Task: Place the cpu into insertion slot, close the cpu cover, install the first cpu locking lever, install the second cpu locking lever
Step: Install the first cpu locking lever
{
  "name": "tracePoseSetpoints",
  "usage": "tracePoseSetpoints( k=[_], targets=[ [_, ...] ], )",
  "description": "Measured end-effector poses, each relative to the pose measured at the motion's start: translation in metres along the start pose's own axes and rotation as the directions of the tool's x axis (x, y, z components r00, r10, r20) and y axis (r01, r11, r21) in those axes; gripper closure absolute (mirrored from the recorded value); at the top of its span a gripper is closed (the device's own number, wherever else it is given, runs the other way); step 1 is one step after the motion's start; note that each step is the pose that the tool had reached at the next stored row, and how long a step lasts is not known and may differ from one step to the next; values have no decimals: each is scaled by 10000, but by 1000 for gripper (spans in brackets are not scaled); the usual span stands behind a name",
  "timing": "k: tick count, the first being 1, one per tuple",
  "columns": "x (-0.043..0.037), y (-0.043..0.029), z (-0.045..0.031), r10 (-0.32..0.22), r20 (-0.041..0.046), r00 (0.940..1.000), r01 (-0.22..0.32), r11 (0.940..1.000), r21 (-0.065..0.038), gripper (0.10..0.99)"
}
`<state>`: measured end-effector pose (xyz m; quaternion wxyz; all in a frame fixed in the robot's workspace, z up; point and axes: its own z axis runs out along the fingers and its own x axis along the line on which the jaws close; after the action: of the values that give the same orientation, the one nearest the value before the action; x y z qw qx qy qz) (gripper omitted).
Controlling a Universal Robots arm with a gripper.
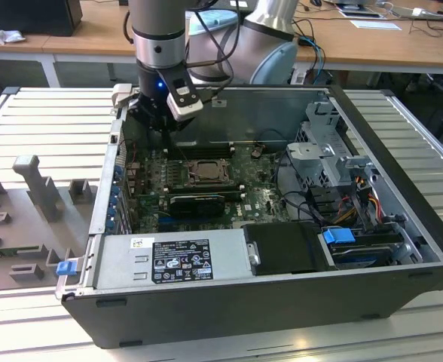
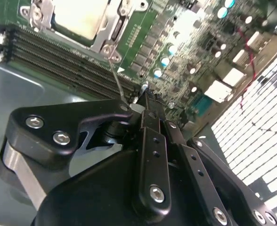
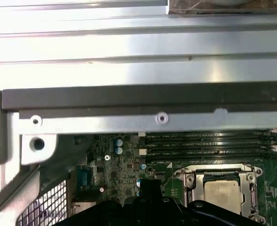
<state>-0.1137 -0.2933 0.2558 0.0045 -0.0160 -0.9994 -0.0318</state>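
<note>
Cpu (image 3: 222, 193), small flat square chip with a pale silver-beige face, lying flat and face up in the square dark-framed insertion slot (image 1: 205, 172), centre-left of the exterior view, inside the open black computer case (image 1: 282, 302). Square, so no long axis; edges parallel to the long black memory slots (image 3: 209, 143) just beside. Framed by the dull silver windowed cpu cover (image 2: 111, 19), lying down around the chip. Thin metal locking lever (image 2: 115, 75) slanting from a socket corner to just beside the black gripper (image 2: 145, 96); contact not discernible. Gripper hanging over the green motherboard (image 2: 143, 28), near the socket; it is shut.
</note>
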Motion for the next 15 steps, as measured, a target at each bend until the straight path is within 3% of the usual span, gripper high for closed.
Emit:
tracePoseSetpoints(
  k=[3,7,15],
  targets=[
    [-25,36,5,-9,-1,10000,9,10000,0,980],
    [-163,43,7,-7,0,10000,7,10000,0,980],
    [-215,45,9,-8,0,10000,8,10000,0,980]
  ],
)
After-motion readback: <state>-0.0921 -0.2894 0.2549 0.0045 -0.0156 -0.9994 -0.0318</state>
